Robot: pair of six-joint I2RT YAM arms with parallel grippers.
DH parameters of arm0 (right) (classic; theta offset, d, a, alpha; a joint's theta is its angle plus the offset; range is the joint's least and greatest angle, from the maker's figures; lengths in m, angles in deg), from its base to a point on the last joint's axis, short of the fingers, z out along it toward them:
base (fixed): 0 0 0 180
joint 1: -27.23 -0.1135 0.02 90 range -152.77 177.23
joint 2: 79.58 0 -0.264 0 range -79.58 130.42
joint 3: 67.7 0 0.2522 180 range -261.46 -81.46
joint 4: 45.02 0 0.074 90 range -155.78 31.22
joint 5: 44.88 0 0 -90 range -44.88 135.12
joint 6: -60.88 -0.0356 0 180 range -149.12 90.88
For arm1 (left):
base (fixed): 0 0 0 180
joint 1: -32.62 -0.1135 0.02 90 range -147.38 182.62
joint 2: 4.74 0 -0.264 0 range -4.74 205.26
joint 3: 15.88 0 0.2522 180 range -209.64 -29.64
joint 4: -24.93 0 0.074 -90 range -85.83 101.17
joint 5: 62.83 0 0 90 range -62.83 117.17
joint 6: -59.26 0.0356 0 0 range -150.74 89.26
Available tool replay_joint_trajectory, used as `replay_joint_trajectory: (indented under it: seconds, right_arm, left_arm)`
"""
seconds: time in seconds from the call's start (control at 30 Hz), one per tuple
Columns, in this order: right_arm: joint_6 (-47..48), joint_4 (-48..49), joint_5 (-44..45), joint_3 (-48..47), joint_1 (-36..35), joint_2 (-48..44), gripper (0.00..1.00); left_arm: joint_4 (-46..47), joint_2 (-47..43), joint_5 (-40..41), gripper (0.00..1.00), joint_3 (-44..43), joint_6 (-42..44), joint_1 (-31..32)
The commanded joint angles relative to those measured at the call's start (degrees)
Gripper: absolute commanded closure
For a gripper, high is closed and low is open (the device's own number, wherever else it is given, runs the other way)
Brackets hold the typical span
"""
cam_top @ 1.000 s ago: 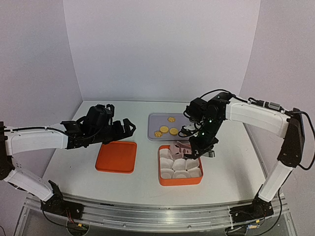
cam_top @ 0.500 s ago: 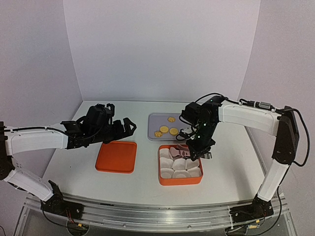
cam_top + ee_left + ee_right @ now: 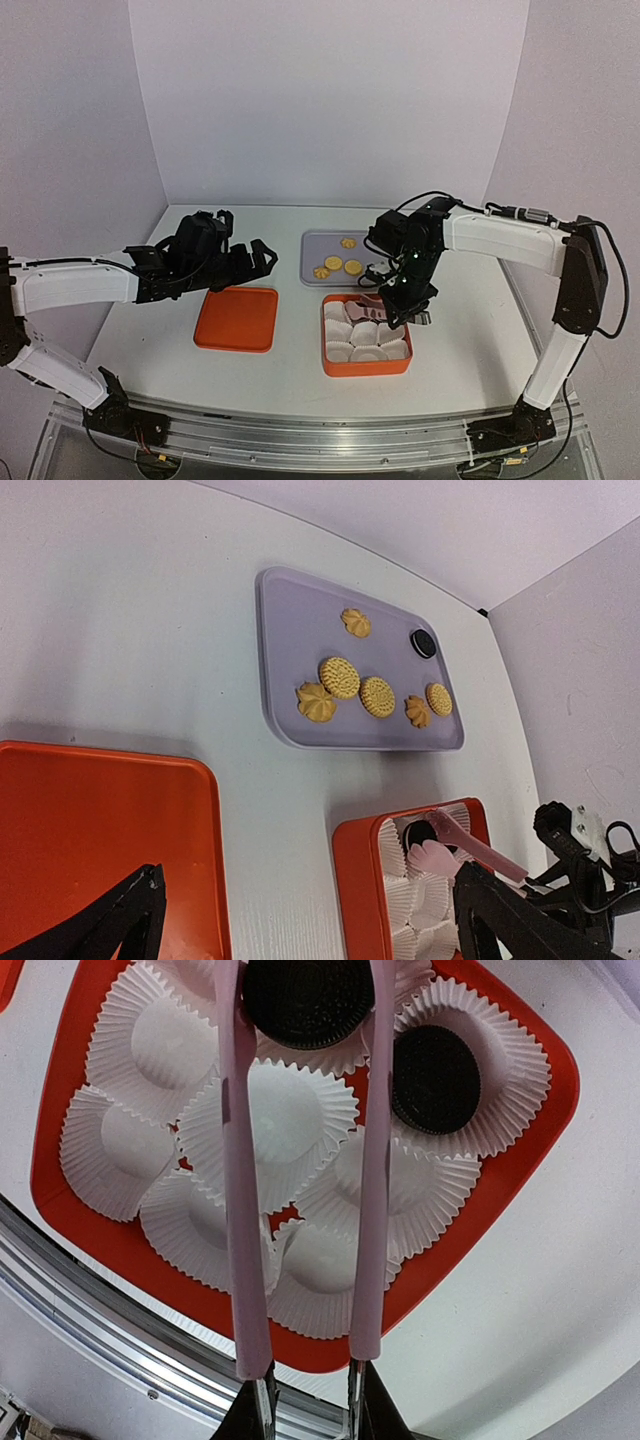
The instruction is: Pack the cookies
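Note:
My right gripper [image 3: 305, 1400] is shut on pink tongs [image 3: 240, 1210] and hangs over the orange box [image 3: 520, 1160] of white paper cups. A black cookie [image 3: 305, 1000] sits between the tong arms above a cup; the tong tips are out of the right wrist view. Another black cookie [image 3: 437, 1078] lies in a corner cup. Several golden cookies [image 3: 339, 677] and one black cookie [image 3: 423, 643] lie on the lavender tray [image 3: 290, 610]. My left gripper [image 3: 305, 900] is open and empty, above the orange lid [image 3: 90, 820]. In the top view the right gripper [image 3: 400, 295] is at the box's far edge.
The orange box [image 3: 365, 368] stands at front centre, the lid [image 3: 236, 320] left of it, and the tray [image 3: 315, 262] just behind. Most paper cups [image 3: 285, 1110] hold nothing. White walls close the table on three sides; a metal rail runs along the front.

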Motion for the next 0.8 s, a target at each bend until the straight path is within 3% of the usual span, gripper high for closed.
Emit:
replay_joint_trajectory:
  seconds: [0.0,0.77]
  right_arm:
    - [0.4,0.4,0.2,0.8,-0.3,-1.3,0.79]
    - [-0.4,1.2,1.5,0.9,-0.3,-0.2,0.71]
  left_arm:
    - [1.4,0.5,-0.4,0.0,-0.5,0.4,0.1]
    - [1.3,0.4,-0.3,0.0,-0.3,0.1,0.1]
